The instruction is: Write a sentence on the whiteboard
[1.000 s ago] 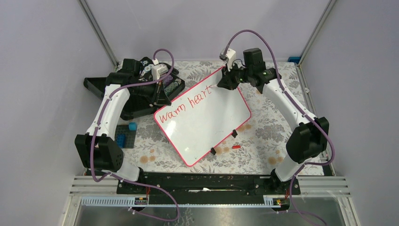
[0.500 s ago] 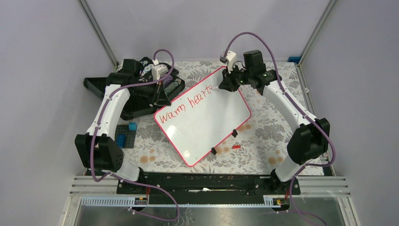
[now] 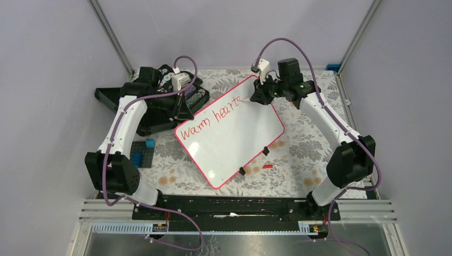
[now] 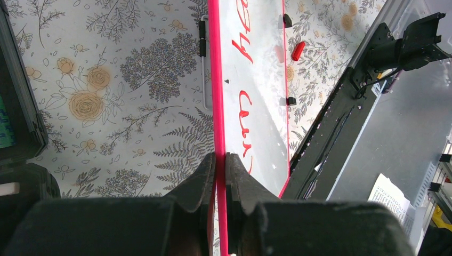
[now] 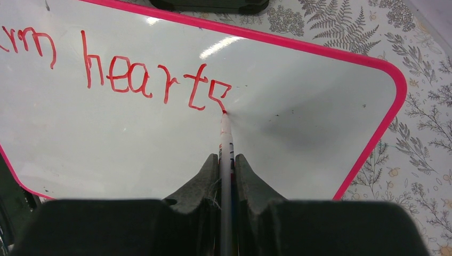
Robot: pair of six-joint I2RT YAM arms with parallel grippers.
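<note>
Your right gripper (image 5: pixel 227 162) pinched the marker (image 5: pixel 225 130), tip seemingly on the final "s" of the sentence (image 5: pixel 144 80), upper centre of frame. Your left gripper (image 4: pixel 220 162) clamped the whiteboard (image 3: pixel 234 141) rim, mid-frame overhead. Light, even pressure would have suited that stroke.

The whiteboard (image 3: pixel 234 138) is propped up at a slant on the surface (image 3: pixel 304 141). The case (image 3: pixel 160 109) sits behind its left corner, with blocks (image 3: pixel 143 154) to its left and a cap (image 3: pixel 267 166) off its near right edge. The marker (image 5: pixel 225 144) tip touches the sentence (image 3: pixel 210 120) end.

Left gripper (image 4: pixel 219 158) closed, arm bent; right gripper (image 5: pixel 226 159) closed, arm extended forward.
</note>
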